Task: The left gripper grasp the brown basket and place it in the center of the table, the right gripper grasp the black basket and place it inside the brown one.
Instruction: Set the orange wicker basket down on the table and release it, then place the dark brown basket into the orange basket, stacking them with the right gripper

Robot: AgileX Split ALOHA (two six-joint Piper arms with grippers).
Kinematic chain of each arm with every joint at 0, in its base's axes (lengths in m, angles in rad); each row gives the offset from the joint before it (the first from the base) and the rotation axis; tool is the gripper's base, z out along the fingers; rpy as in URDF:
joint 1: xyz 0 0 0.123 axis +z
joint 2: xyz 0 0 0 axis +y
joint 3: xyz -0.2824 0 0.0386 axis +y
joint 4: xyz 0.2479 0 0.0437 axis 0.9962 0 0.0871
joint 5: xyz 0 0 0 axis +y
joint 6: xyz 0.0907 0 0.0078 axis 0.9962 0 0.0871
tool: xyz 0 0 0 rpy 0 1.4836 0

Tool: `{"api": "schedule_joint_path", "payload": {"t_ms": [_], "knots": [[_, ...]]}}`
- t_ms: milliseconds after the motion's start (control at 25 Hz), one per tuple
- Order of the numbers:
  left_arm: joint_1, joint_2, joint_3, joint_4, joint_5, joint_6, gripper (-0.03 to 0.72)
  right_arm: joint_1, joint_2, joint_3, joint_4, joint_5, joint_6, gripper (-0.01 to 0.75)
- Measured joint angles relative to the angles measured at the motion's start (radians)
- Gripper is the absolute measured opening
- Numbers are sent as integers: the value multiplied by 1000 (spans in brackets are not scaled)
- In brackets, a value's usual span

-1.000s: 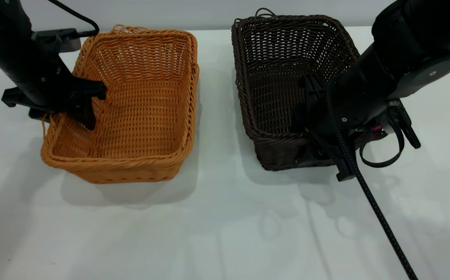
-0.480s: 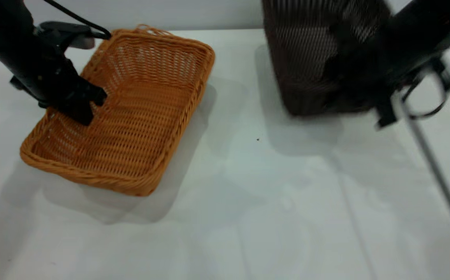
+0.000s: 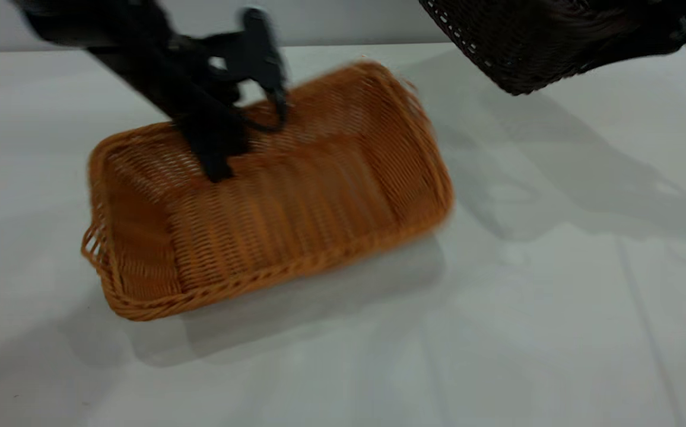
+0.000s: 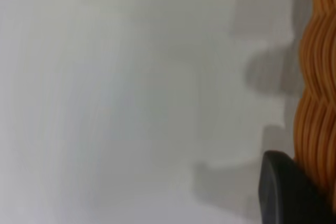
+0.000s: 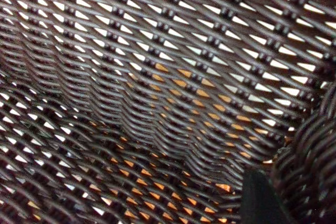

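The brown basket [image 3: 272, 196] lies on the table [image 3: 497, 332], a little left of the middle, with its long side across the exterior view. It is tilted: the far long rim is raised and the near long rim is low, close to the tabletop. The left gripper [image 3: 215, 157] comes down from the upper left and meets the basket at the far rim. One finger [image 3: 218, 169] reaches inside, against the inner face of the wall. In the left wrist view one dark fingertip [image 4: 286, 192] is touching the braided rim [image 4: 317, 93] from the outside, so the wall seems to be pinched between the two fingers, but the exterior picture is blurred there and I cannot be fully sure.

The black basket [image 3: 533, 41] is in the air at the upper right, well above the table and apart from the brown basket, with its bottom facing the camera. In the right wrist view its weave [image 5: 157, 93] fills the picture, and orange is seen through the holes. A dark fingertip [image 5: 262, 200] lies against the weave. The right gripper itself is hidden in the exterior view, and I cannot tell if its fingers are spread or pressed together.
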Motion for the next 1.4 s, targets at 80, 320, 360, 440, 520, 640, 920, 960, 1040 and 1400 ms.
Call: {"api": "schedule_joint_path", "payload": {"t_ms": [80,320,360,440,520,640,920,960,1040,1400], "knots": [[-42,17,-28,39,13,39,87,-7,-1,-46,-57,47,14,206],[-86,33,-66,95,13,66,87,-8,-1,-75,-81,104,17,205],[-88,35,-68,96,12,66,87,-8,-1,-75,-85,105,17,205],[-90,36,-69,99,7,68,95,-8,-1,-75,-87,105,17,205],[-91,38,-69,103,-4,68,120,-8,-1,-75,-87,107,17,205],[-92,44,-69,111,-38,59,212,-8,-1,-75,-87,118,13,205],[-97,24,-67,124,-153,44,477,-9,-1,-75,-82,123,12,205],[-100,4,-66,124,-154,44,493,-14,-1,-75,-74,126,10,205],[-108,-46,-56,124,-148,44,505,-29,-1,-75,-36,130,2,205],[-132,-426,52,124,96,0,496,-94,-1,-75,18,151,-46,204]]}}
